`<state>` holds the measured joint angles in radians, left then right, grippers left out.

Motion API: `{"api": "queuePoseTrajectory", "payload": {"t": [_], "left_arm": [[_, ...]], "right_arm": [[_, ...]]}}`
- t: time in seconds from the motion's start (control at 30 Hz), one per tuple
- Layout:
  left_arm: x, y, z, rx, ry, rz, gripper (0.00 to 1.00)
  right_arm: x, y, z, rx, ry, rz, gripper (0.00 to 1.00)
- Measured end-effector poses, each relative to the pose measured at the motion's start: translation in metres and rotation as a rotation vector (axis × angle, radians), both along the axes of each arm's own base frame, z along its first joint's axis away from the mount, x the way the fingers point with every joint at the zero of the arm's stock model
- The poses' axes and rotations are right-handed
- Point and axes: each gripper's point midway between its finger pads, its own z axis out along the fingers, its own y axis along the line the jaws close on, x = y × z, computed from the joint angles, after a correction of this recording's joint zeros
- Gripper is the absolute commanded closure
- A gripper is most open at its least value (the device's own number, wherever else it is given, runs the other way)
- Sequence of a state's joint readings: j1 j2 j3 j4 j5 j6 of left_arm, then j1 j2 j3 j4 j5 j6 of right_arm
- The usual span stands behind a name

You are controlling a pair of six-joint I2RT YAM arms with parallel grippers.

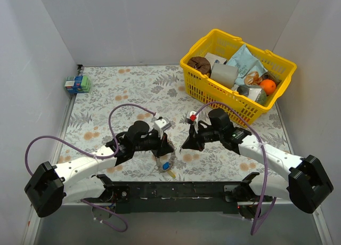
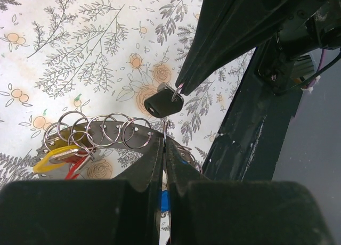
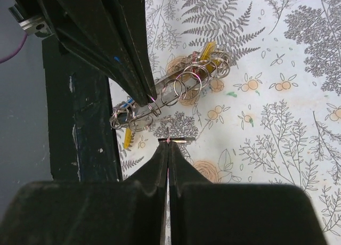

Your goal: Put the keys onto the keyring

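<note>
My left gripper [image 1: 160, 153] is shut on the keyring [image 2: 96, 123], a thin silver band that carries several small split rings. A yellow key [image 2: 53, 154] and a red key [image 2: 74, 169] hang from its left end, and a blue key head [image 2: 165, 202] shows behind my fingers. My right gripper [image 1: 186, 145] is shut on the small ring of a black-headed key [image 2: 162, 104] and holds it just above the keyring, close to my left fingertips. In the right wrist view the gripper [image 3: 168, 143] pinches that key edge-on, with the keyring [image 3: 170, 93] just beyond.
A yellow basket [image 1: 224, 98] full of groceries stands at the back right. A small green and blue box [image 1: 77, 84] sits at the back left corner. The black base rail [image 1: 176, 190] runs along the near edge, close under both grippers. White walls enclose the floral tabletop.
</note>
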<state>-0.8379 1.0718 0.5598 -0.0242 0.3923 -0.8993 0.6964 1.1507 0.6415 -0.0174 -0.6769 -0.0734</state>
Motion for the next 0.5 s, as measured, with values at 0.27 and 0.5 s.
{"api": "queuePoseTrajectory", "payload": {"t": [0.27,0.5], "left_arm": [[-0.006,-0.002,0.003,-0.018,-0.025,-0.029,1.00],[-0.009,-0.005,0.006,-0.030,-0.040,-0.049,1.00]], "right_arm": [[-0.008,0.001,-0.003,-0.004,0.033,0.044,0.99],[-0.015,0.005,-0.003,-0.004,0.056,0.087,0.99]]}}
